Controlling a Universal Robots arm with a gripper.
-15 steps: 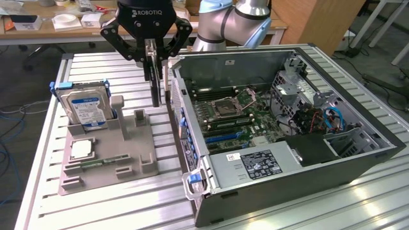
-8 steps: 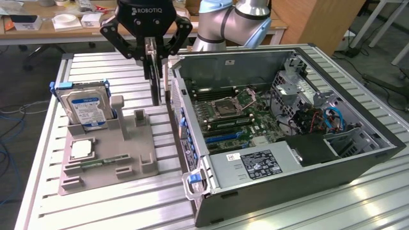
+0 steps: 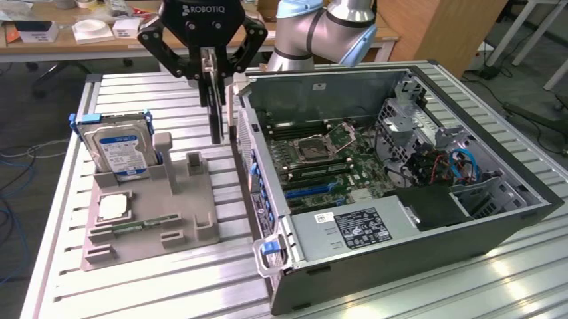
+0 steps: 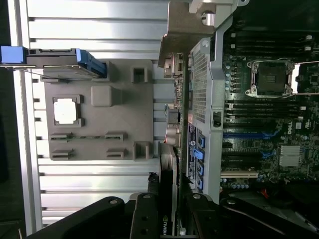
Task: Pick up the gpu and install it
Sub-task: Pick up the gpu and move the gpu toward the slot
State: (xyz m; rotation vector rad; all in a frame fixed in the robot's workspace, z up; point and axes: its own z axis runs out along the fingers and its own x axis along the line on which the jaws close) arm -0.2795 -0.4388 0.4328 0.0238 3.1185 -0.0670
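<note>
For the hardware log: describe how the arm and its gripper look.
The gripper is black, with white ROBOTIQ lettering across its body. Its two fingers are built from jointed black bar links with small silver pins at the pivots. The arm is made of rounded silver-grey tube sections, with a light blue cap at a joint.

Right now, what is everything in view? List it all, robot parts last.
gpu: one, dark, edge-on in the gripper, above the table beside the case.
hard drive: one, silver, blue label, upright in the fixture.
CPU: one, silver, flat in the fixture.
RAM stick: one, green, lying in the fixture.
fixture: one, grey, exterior view's left.
computer case: one, black, open, exterior view's right.
table: one, silver slats, under everything.
arm: one, silver and blue, behind the case.
gripper: one, black, shut on the gpu.
</note>
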